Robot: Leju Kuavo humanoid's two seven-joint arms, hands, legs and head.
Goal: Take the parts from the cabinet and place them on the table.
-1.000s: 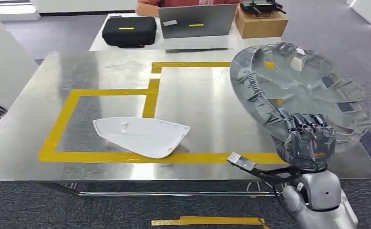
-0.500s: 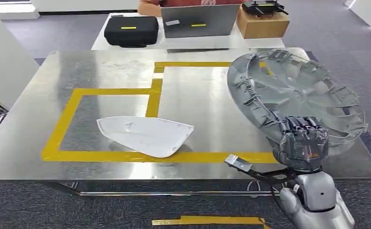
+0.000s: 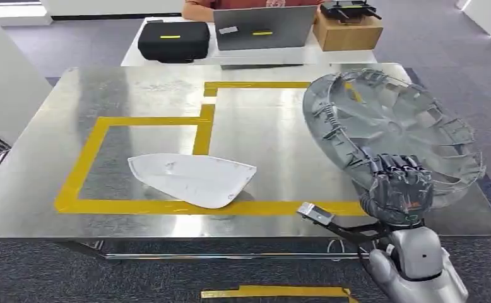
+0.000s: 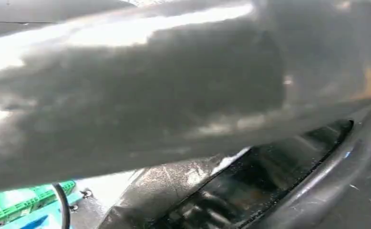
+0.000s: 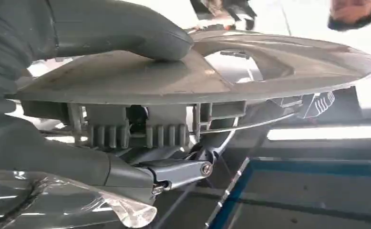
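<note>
Grey plastic wheel cover [image 3: 391,129] hangs tilted over the steel table's [image 3: 136,95] right yellow-taped bay, its near rim clamped in the right hand [image 3: 399,189], thumb [image 5: 126,33] pressing one face, presumably so it can be lowered flat beside the white part [image 3: 192,178].

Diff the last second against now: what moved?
The right hand keeps its grip on the grey wheel cover and has lowered it slightly toward the steel table, tilting it flatter over the right taped zone. A small camera shift accounts for the rest. The white mirror cover stays across the middle tape line.
</note>
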